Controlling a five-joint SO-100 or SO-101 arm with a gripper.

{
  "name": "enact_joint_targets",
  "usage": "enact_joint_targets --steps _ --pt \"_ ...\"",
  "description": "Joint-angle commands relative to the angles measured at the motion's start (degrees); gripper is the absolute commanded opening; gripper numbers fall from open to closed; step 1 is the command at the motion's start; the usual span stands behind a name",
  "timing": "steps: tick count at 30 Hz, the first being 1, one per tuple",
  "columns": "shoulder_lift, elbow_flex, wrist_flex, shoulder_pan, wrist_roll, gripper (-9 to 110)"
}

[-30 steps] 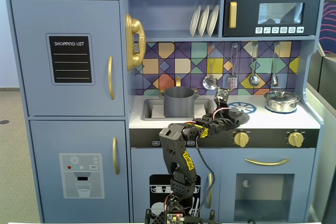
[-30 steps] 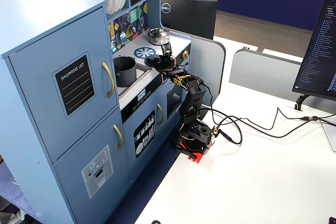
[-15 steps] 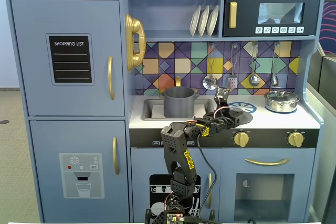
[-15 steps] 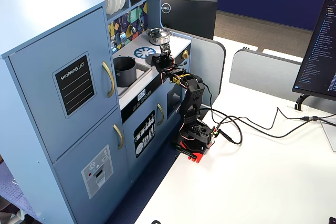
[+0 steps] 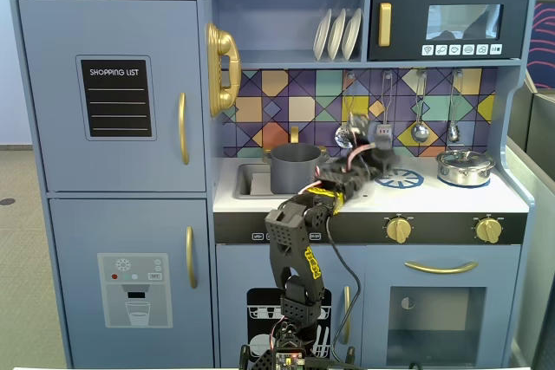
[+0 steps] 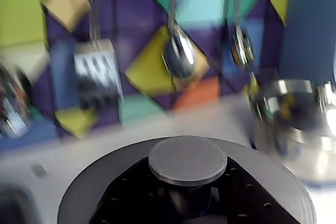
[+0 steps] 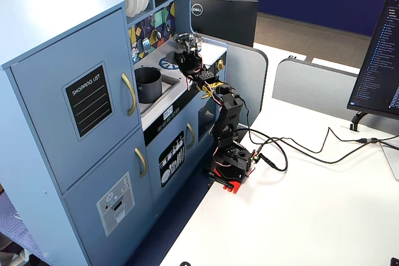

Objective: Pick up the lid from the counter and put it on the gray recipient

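Note:
The lid (image 6: pixel 100 187) is a flat dark-gray disc with a round knob (image 6: pixel 187 160). In the wrist view my gripper (image 6: pixel 189 199) is shut on the stem under the knob, with a black finger on either side. In a fixed view the gripper (image 5: pixel 375 152) holds the lid over the counter, by the blue burner ring (image 5: pixel 400 179) and to the right of the gray recipient (image 5: pixel 295 167). The recipient is a tall matte gray pot standing open in the sink corner. It also shows in another fixed view (image 7: pixel 148 84), left of the gripper (image 7: pixel 189 60).
A shiny silver pot (image 5: pixel 465 166) with its own lid stands at the counter's right and shows at the wrist view's right edge (image 6: pixel 299 124). Utensils (image 5: pixel 420 132) hang on the tiled back wall. The sink (image 5: pixel 251 181) is under the gray pot.

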Motion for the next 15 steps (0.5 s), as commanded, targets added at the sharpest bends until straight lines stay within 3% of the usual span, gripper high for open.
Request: enact_joint_targets --steps 1,15 --pt "8.5 -8.3 5.1 -4.7 1.1 0" --pt "18.9 -8.8 19.9 -18.0 2.7 0"
